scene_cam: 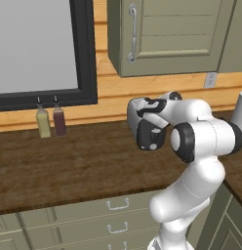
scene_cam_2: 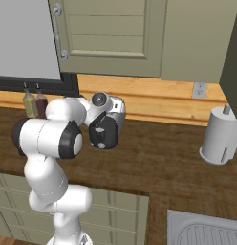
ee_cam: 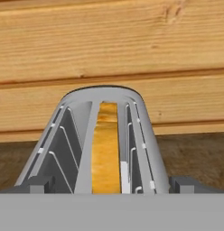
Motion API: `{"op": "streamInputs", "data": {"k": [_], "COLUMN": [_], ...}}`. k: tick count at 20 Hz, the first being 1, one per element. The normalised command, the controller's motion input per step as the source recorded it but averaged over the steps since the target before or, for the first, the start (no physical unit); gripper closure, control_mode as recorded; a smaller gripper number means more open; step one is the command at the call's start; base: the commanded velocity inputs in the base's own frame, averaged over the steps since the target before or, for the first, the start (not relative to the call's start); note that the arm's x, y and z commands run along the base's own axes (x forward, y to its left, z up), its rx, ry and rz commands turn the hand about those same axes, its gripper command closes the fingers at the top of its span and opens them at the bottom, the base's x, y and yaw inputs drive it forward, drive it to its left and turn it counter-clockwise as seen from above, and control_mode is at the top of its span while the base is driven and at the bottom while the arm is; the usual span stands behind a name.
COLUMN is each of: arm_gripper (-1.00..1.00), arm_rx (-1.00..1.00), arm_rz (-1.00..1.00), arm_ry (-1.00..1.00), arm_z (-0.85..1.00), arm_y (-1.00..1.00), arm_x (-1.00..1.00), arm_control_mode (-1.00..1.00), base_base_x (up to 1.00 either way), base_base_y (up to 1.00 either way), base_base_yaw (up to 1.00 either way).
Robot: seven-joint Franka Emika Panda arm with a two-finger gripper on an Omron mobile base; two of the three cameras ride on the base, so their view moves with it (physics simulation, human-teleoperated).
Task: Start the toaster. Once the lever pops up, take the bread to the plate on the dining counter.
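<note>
On my left base feed I see two small bottles, one yellowish bottle point(scene_cam: 43, 123) and one dark red bottle point(scene_cam: 59, 122), standing side by side at the back edge of the wood worktop point(scene_cam: 69, 171), just under the black-framed window point(scene_cam: 86, 53). An olive-green wall cabinet point(scene_cam: 167, 39) with a metal handle point(scene_cam: 132, 34) hangs above. A wall outlet point(scene_cam: 210, 80) sits on the plank wall. On the right base feed I make out a paper towel roll point(scene_cam_2: 220, 135) upright near the worktop's right end, and a steel sink point(scene_cam_2: 201, 229) at the front right corner. Olive-green drawers point(scene_cam: 93, 215) run below the front edge.
</note>
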Motion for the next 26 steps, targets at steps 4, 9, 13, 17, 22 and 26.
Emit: {"op": "streamInputs", "data": {"k": [4, 9, 13, 17, 22, 26], "arm_gripper": [-1.00, -1.00, -1.00, -1.00, -1.00, -1.00], "arm_rx": [0.00, 0.00, 0.00, 0.00, 0.00, 0.00], "arm_rz": [0.00, 0.00, 0.00, 0.00, 0.00, 0.00], "arm_ry": [0.00, 0.01, 0.00, 0.00, 0.00, 0.00], "arm_z": [-0.04, -0.09, -0.03, -0.03, 0.00, 0.00], "arm_y": [0.00, 0.00, 0.00, 0.00, 0.00, 0.00], "arm_x": [0.02, 0.00, 0.00, 0.00, 0.00, 0.00], "arm_control_mode": [-1.00, -1.00, -1.00, -1.00, -1.00, -1.00], "base_base_x": [0.00, 0.00, 0.00, 0.00, 0.00, 0.00], "base_base_y": [0.00, 0.00, 0.00, 0.00, 0.00, 0.00], "base_base_yaw": [0.00, 0.00, 0.00, 0.00, 0.00, 0.00]}}
